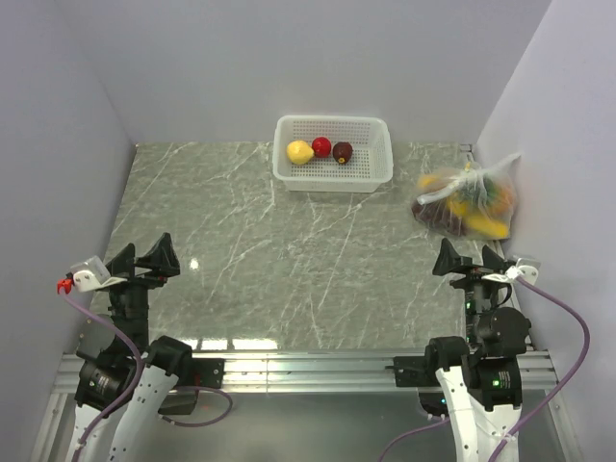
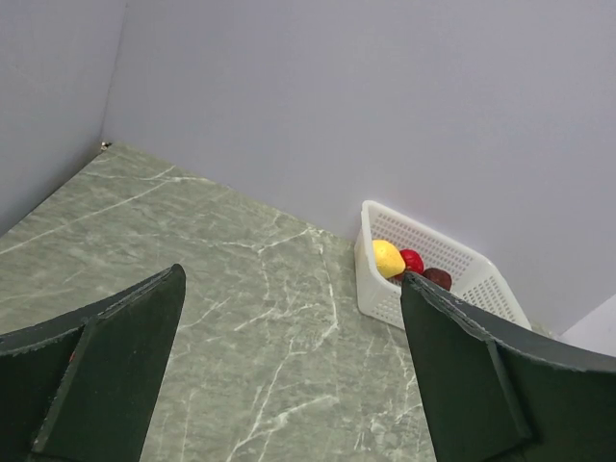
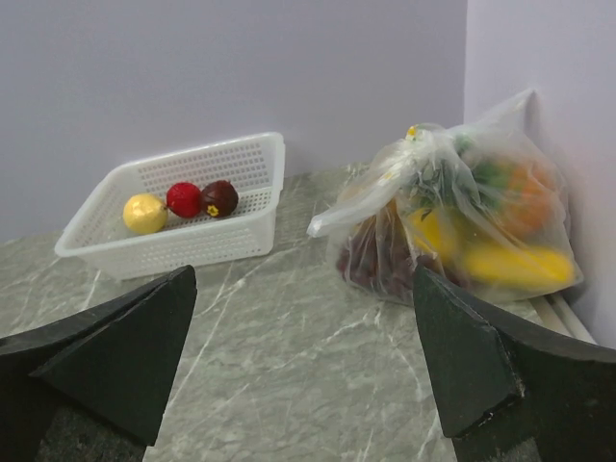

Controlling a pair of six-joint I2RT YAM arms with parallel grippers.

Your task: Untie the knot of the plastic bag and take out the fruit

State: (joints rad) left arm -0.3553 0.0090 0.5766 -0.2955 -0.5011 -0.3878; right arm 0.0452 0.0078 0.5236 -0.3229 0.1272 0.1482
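The clear plastic bag (image 1: 468, 200) lies knotted against the right wall, its knot (image 3: 420, 138) at the top in the right wrist view. Fruit (image 3: 481, 245) shows through it: yellow, orange and dark purple pieces. My right gripper (image 1: 470, 258) is open just in front of the bag (image 3: 452, 217), not touching it, with bare table between its fingers (image 3: 125, 351). My left gripper (image 1: 142, 258) is open at the near left, far from the bag, with nothing between its fingers (image 2: 115, 361).
A white basket (image 1: 333, 178) stands at the back centre with a yellow, a red and a dark fruit (image 1: 320, 149) in it. Grey walls close the table on the left, back and right. The same basket (image 2: 380, 289) shows past my left fingers.
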